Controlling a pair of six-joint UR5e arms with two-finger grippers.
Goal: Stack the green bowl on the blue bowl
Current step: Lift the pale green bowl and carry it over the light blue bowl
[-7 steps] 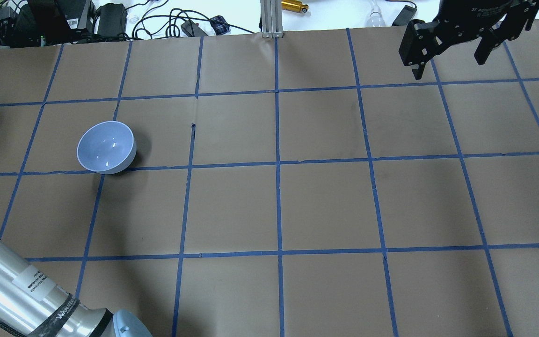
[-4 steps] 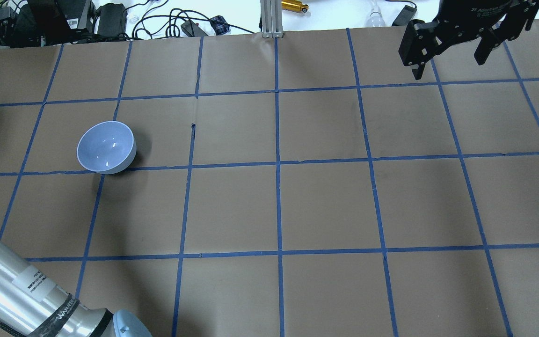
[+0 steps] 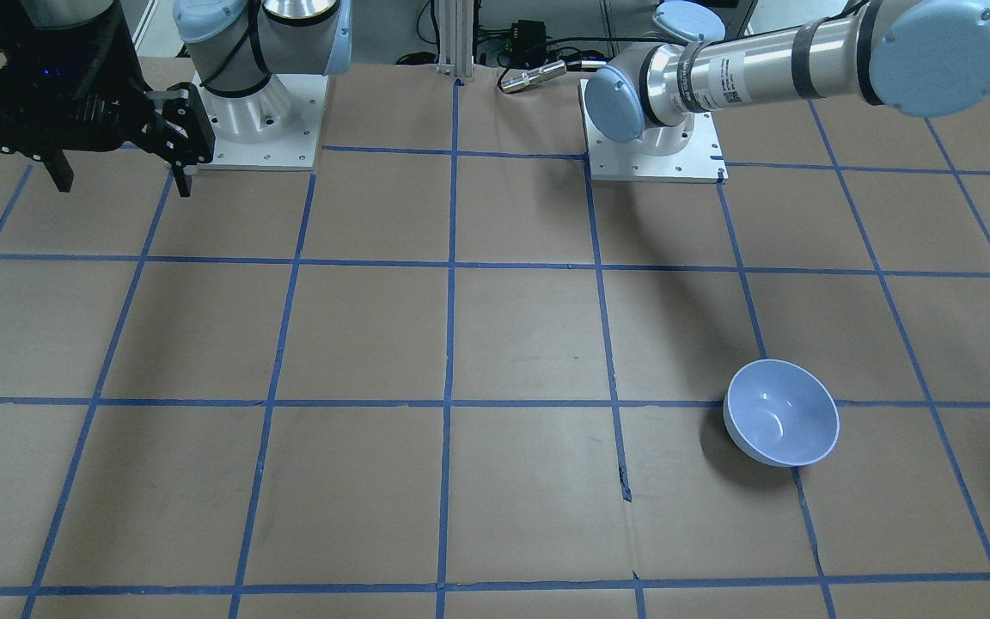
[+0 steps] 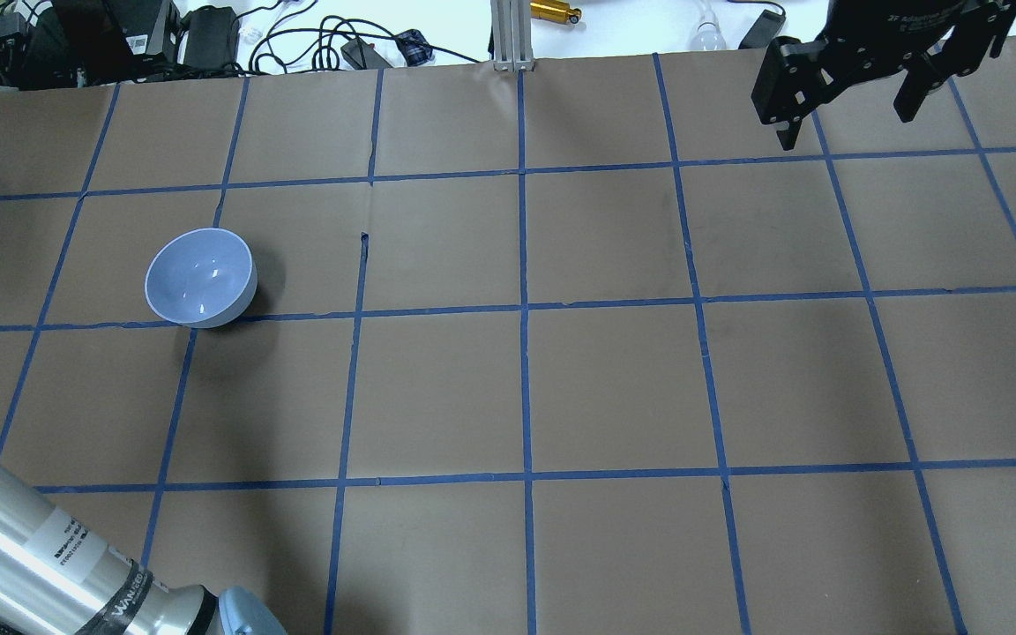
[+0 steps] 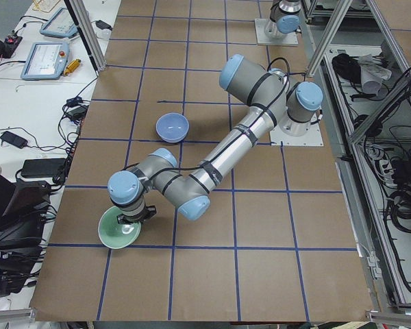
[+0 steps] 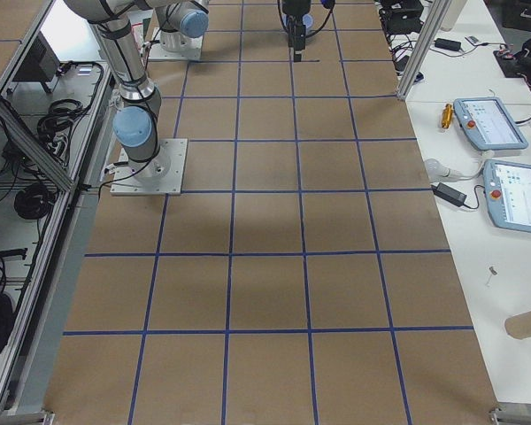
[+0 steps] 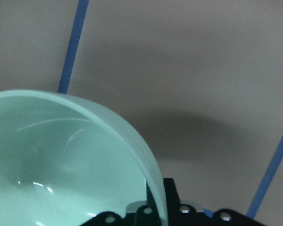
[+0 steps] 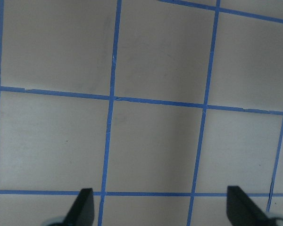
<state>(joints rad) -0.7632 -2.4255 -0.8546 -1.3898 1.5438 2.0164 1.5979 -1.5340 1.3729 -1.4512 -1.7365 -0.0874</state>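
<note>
Left claw (image 5: 129, 221) grasps green bowl (image 5: 116, 234) by rim; right claw (image 4: 845, 126) spread wide; blue bowl (image 4: 199, 278) upright on table (image 4: 614, 388), apart

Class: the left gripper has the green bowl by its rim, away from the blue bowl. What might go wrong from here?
The left gripper pinches the green bowl only at its glossy rim, so it may slip.
The bowl looks tilted; released like that over the blue bowl, it may seat crooked.
</note>
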